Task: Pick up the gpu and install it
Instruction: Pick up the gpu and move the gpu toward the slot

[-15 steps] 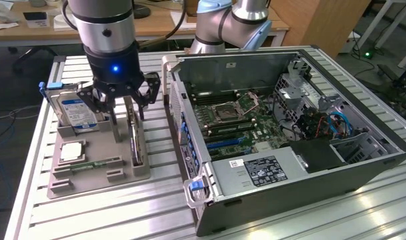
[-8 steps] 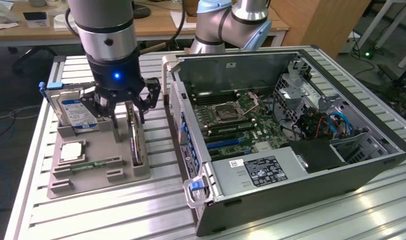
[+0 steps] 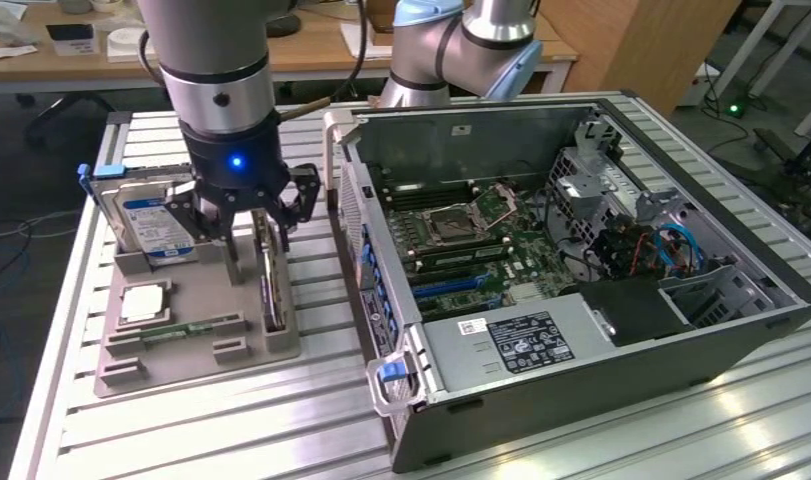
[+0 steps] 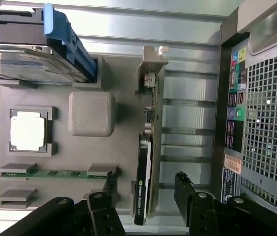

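I see the slatted aluminium table (image 3: 725, 425) under everything. The open computer case (image 3: 579, 395) lies on it at the exterior view's right, its motherboard (image 3: 485, 250) exposed and a labelled power supply (image 3: 525, 340) at its near end. The arm (image 3: 212, 60) comes down from the top of the picture over the exterior view's left half of the table. There a grey parts holder (image 3: 178, 352) sits just beside the case. At the holder's far end the hard drive (image 3: 152, 220) stands on edge in a blue-handled carrier. The gpu (image 3: 269, 290) stands on its long edge in a slot along the side of the holder nearest the case. From my wrist camera I look down on its thin top edge, with the silvery bracket (image 4: 151, 64) at one end and the dark shroud at the other. The gripper (image 3: 252, 235) hangs directly over the card with its jaws spread. Its fingers (image 4: 183, 184) straddle the card's dark end, one on each side, and I can see a gap between each finger and the card, so nothing is held. A square processor (image 3: 145, 300) lies flat in its pocket in the holder, and the green memory stick (image 3: 178, 328) lies just nearer than that.
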